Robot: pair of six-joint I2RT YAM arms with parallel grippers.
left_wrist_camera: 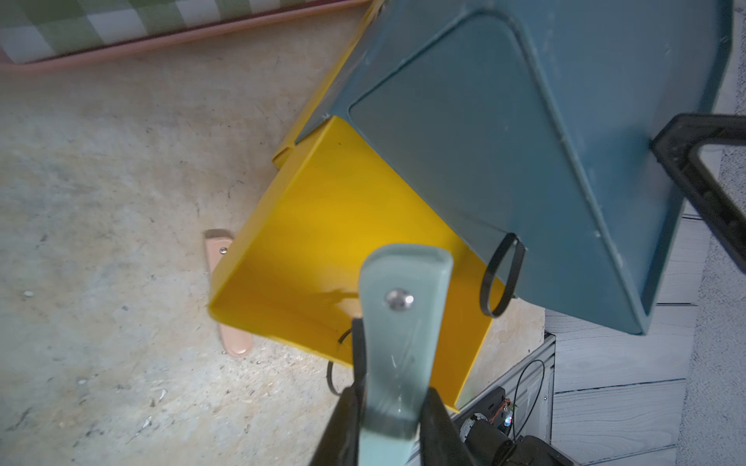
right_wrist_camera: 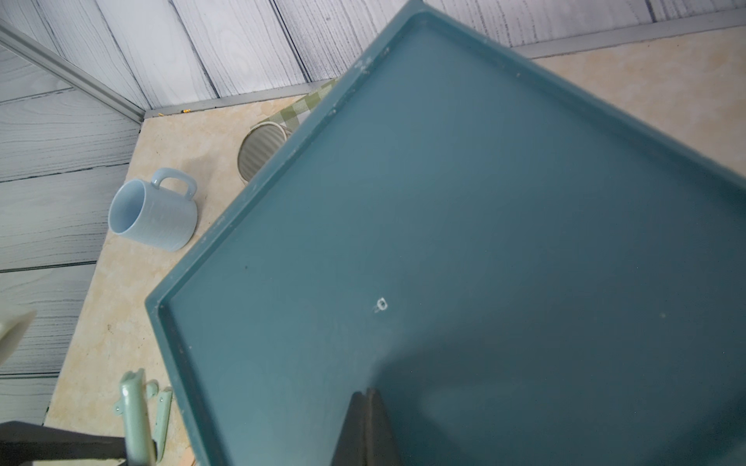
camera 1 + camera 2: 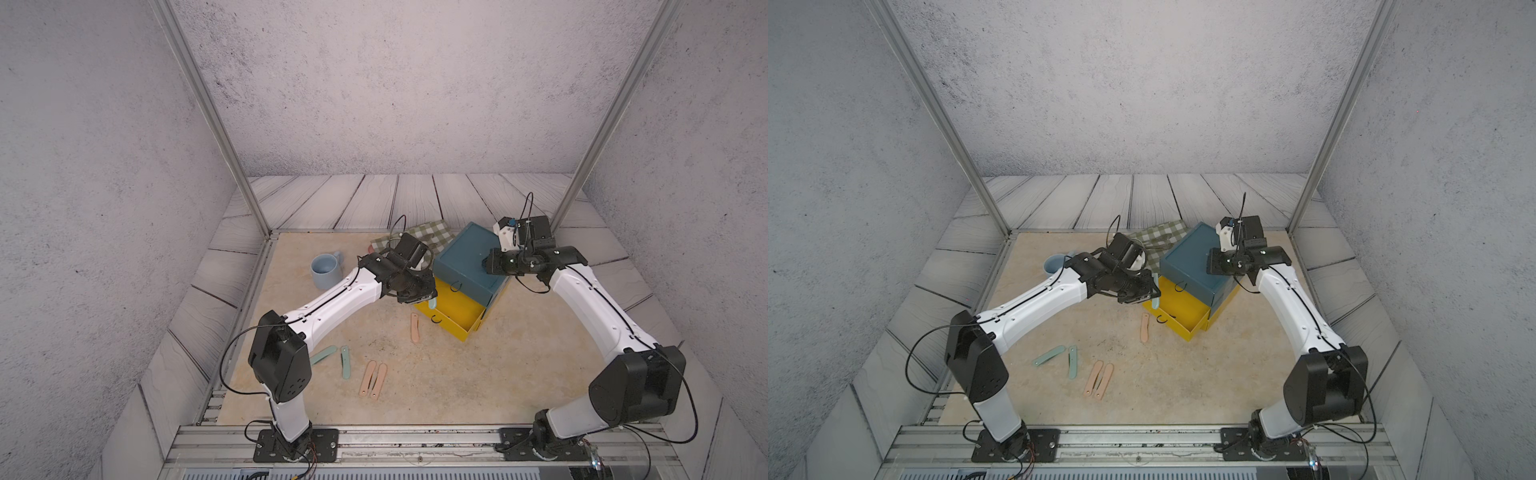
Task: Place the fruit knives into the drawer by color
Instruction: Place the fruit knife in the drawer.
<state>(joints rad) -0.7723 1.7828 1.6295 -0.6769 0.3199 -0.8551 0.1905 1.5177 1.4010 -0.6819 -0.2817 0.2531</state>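
Past loose peach-pink folded knives [image 3: 368,377] and mint-green folded knives [image 3: 345,362] on the beige tabletop [image 3: 519,374], the left gripper [image 1: 387,403] pinches another mint-green knife [image 1: 403,306] over the open yellow drawer [image 1: 290,250] of the boxy teal-topped chest [image 2: 444,242], above which the right gripper [image 2: 367,403] hangs closed.

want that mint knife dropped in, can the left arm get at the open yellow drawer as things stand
Probably yes: the left gripper, shut on the mint knife, hangs just over the open yellow drawer, with nothing between them.
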